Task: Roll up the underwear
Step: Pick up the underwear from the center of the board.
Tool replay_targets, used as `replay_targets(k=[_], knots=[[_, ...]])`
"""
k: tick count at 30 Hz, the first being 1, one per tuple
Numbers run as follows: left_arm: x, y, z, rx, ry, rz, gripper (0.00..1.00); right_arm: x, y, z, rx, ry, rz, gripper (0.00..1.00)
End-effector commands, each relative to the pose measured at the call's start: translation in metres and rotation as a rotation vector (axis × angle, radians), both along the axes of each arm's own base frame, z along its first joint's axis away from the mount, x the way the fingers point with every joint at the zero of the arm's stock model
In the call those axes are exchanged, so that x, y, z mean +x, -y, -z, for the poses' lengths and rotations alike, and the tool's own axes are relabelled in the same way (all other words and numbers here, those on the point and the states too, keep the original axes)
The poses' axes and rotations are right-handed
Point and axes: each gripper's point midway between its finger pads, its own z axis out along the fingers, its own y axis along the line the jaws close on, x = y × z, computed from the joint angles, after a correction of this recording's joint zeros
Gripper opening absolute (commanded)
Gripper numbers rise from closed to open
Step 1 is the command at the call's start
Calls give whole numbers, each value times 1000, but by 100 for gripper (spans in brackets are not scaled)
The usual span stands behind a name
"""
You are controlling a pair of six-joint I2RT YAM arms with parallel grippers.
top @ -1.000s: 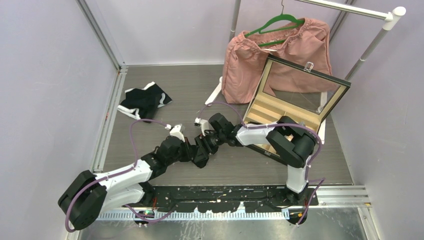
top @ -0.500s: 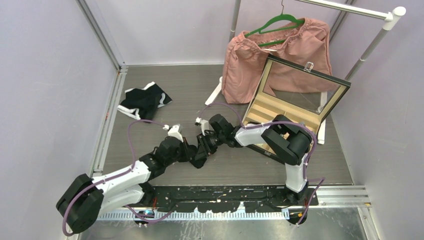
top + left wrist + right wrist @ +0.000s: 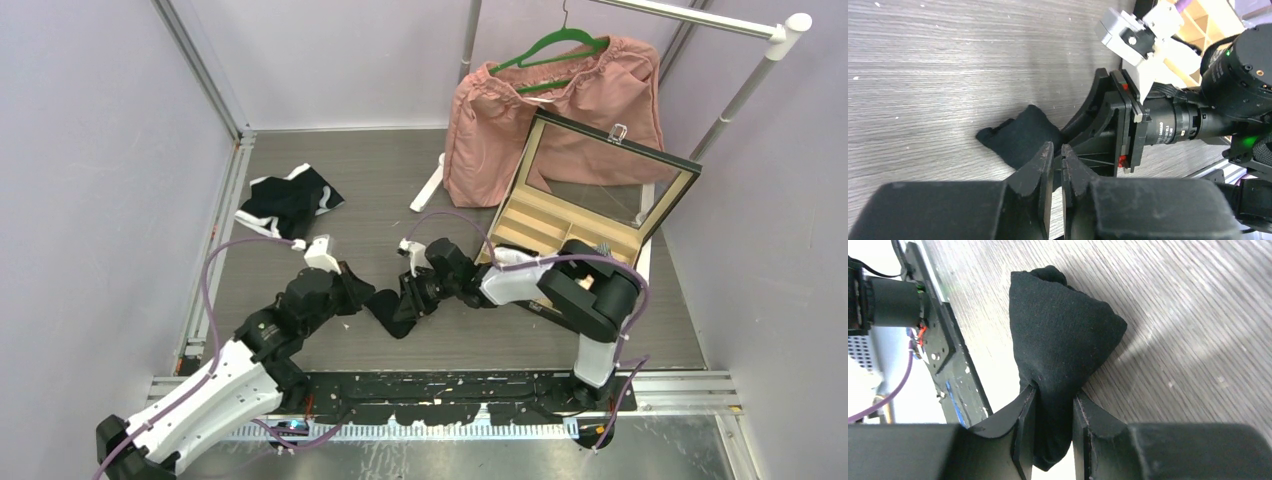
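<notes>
A small black rolled bundle of underwear (image 3: 384, 308) lies on the grey wood table near the front middle. My right gripper (image 3: 406, 298) is shut on it: in the right wrist view the cloth (image 3: 1063, 335) is pinched between the two fingers, with my right gripper (image 3: 1054, 393) at its lower end. My left gripper (image 3: 360, 292) sits just left of the bundle. In the left wrist view my left gripper (image 3: 1058, 148) shows only a thin slit with nothing in it, the underwear (image 3: 1020, 136) lying just beyond its tips. More black and white underwear (image 3: 290, 203) lies in a heap at the back left.
A pink garment (image 3: 570, 110) on a green hanger (image 3: 550, 45) hangs from a rack at the back right. An open compartment case (image 3: 590, 215) stands in front of it, close behind the right arm. A metal rail (image 3: 215, 240) runs along the table's left edge.
The left arm has drawn back to the left, away from the black bundle, and let it go. The right gripper has closed on the bundle.
</notes>
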Motion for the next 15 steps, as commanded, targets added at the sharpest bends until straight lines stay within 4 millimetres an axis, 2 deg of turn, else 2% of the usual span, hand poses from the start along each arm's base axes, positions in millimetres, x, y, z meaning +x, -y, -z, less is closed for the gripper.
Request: replay_targets(k=[1,6,15], knots=[[-7,-24,2,78,-26,-63,14,15,24,-12,-95,117,79,1],[-10,-29,13,99,-59,-79,15,36,41,-49,-149,263,105,1],[-12,-25,20,104,-73,-55,16,57,75,-82,-251,350,140,1]])
